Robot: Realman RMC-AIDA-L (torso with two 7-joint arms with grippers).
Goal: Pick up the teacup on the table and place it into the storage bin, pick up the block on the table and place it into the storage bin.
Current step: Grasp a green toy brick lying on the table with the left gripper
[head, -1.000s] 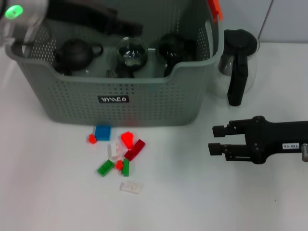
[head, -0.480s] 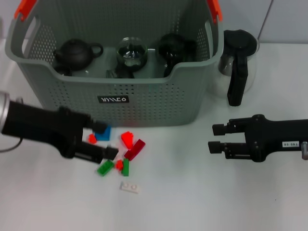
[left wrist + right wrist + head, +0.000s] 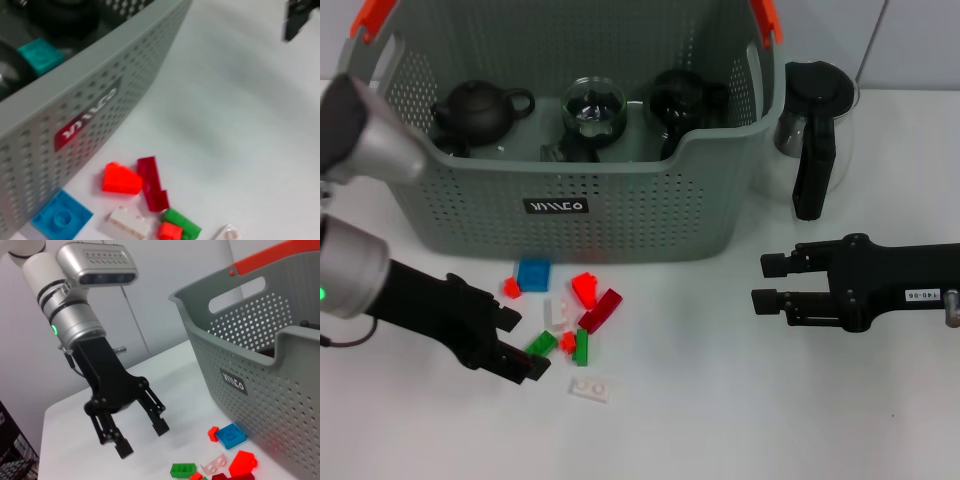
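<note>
Green block (image 3: 540, 347) sits on the table just past the left gripper (image 3: 520, 345), whose fingers are spread wide and empty; it's way nearer than the right gripper (image 3: 766, 283), which is open too.

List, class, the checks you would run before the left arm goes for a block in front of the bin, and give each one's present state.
1. Left hand open: ok, fingers spread in the right wrist view.
2. Left hand empty: ok, nothing between its fingers.
3. Target within the fingers: not ok; the hand sits beside the green block, not around it.
4. Blocks separated: not ok; the dark red block and orange block crowd together.
5. Storage bin has room: ok, bare floor shows beside the teapot.
6. Right hand clear of the pile: ok, parked off to the right.
</note>
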